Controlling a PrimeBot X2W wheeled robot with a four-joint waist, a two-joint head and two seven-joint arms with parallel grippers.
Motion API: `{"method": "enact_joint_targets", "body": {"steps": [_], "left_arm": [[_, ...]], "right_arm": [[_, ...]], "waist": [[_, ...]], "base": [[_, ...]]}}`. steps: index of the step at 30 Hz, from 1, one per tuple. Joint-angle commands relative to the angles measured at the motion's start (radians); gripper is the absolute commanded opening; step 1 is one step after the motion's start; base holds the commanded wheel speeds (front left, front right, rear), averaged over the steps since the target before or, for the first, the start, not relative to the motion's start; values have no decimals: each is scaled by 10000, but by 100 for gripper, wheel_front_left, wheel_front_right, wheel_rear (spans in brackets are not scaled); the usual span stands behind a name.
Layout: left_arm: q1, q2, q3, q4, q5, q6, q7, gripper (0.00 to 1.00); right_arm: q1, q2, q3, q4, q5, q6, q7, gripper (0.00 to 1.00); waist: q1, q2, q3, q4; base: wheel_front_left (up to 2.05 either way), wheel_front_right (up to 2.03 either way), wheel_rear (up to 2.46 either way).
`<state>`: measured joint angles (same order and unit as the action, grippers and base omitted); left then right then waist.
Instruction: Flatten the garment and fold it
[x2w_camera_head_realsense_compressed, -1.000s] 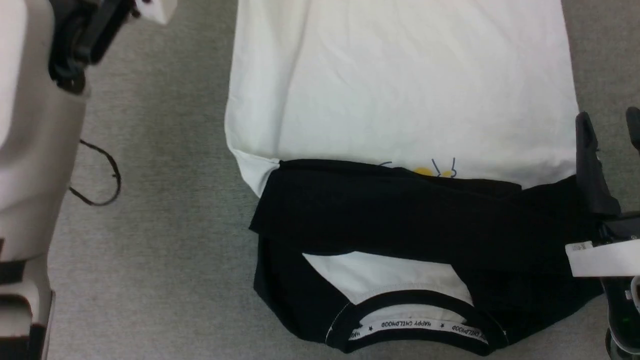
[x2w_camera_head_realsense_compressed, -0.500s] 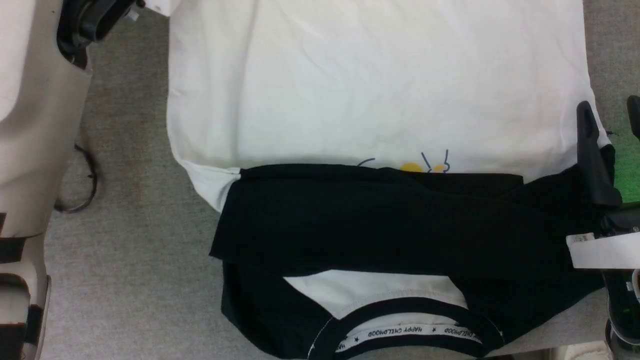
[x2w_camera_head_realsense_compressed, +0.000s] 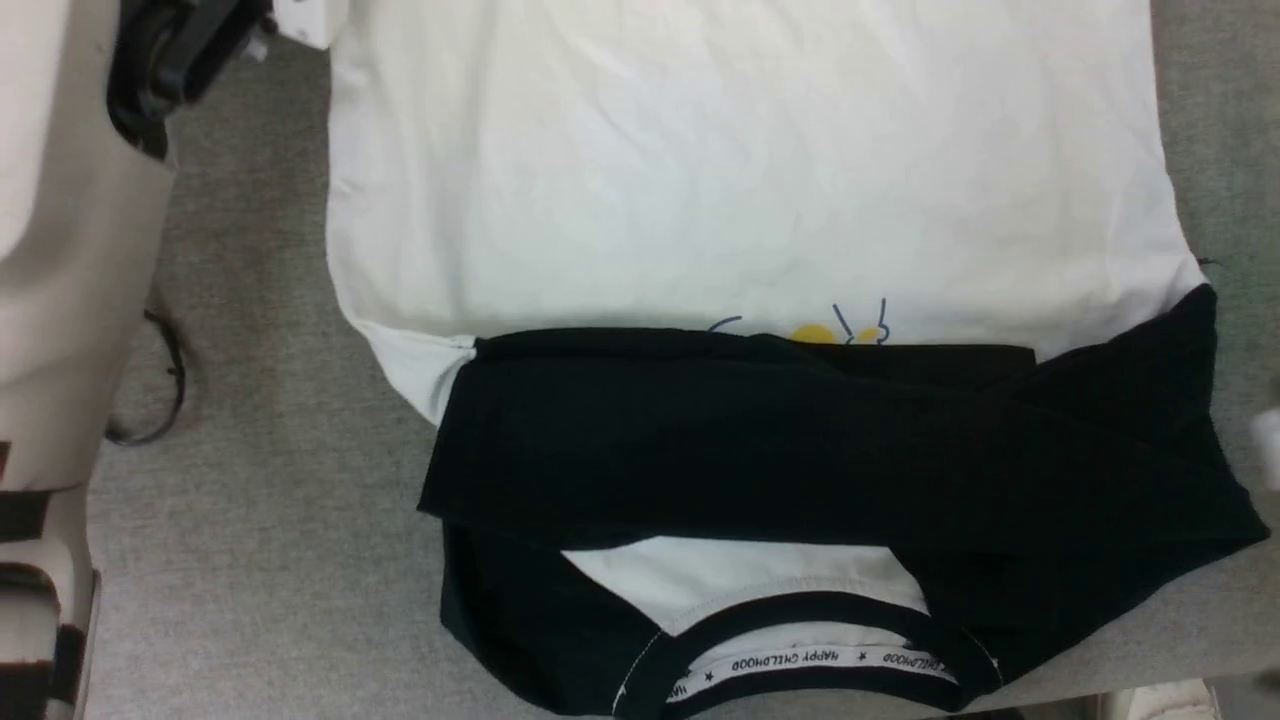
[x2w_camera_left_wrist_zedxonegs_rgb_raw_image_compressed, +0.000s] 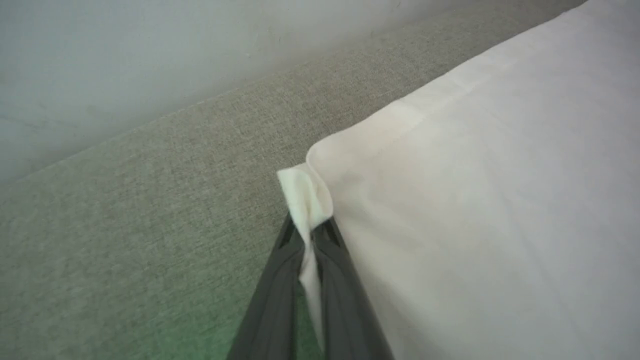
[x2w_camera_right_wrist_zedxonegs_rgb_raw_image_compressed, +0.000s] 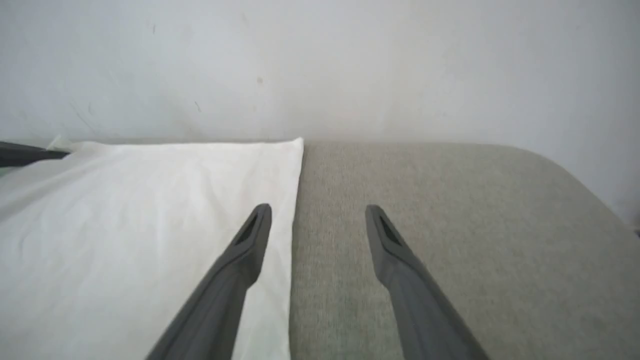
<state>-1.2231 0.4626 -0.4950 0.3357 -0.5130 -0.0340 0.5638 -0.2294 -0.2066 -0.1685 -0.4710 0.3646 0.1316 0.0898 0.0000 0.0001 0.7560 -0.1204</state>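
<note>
The garment (x2w_camera_head_realsense_compressed: 740, 200) lies spread on the grey table (x2w_camera_head_realsense_compressed: 250, 520), collar (x2w_camera_head_realsense_compressed: 810, 640) nearest the robot, long axis running away; L gripper (x2w_camera_left_wrist_zedxonegs_rgb_raw_image_compressed: 310, 240) is clamped on the far-L hem corner (x2w_camera_left_wrist_zedxonegs_rgb_raw_image_compressed: 305, 195), R gripper (x2w_camera_right_wrist_zedxonegs_rgb_raw_image_compressed: 317, 215), fingers apart, straddles the R side edge w/ its far corner just ahead, prob. next to pinch.

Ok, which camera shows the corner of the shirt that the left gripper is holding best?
The left wrist view: close up, the left gripper is shut on a white corner of the garment. The head view gives its body, black sleeves and collar. The right wrist view gives its white edge under the open right gripper.
</note>
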Motion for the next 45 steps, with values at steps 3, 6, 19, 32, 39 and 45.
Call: {"method": "enact_joint_targets", "body": {"steps": [3,6,19,32,39,45], "left_arm": [[424,-20,-15,126,-141,103,-114,0],[491,-146,-48,135,-197,100,-272,0],[-62,-1057,-442,207,-224,76,-553,0],[-752,-1770,-875,285,-119,37,-610,0],[-815,-1873,-975,353,-146,2,-719,0],[-948,-1872,-854,462,-195,8,-1086,0]], "right_arm": [[-1091,-767,-350,-696,535,-9,684,100],[-2691,-1752,-583,-924,1110,-9,1823,100],[-8986,-1907,629,4324,778,-9,7071,100],[-10395,-890,701,7568,-1799,-9,7487,100],[-10499,-660,386,8079,-2332,-9,7386,50],[-10649,-629,229,8044,-2548,-9,6968,0]], "waist": [[0,-1,-284,121],[0,-1,-374,242],[0,-1,182,1100],[0,-1,993,1896],[0,-1,1186,2119],[0,-1,1173,2135]], "base": [[0,0,0],[0,0,0],[0,0,0],[0,0,0],[0,0,0],[0,0,0]]}}
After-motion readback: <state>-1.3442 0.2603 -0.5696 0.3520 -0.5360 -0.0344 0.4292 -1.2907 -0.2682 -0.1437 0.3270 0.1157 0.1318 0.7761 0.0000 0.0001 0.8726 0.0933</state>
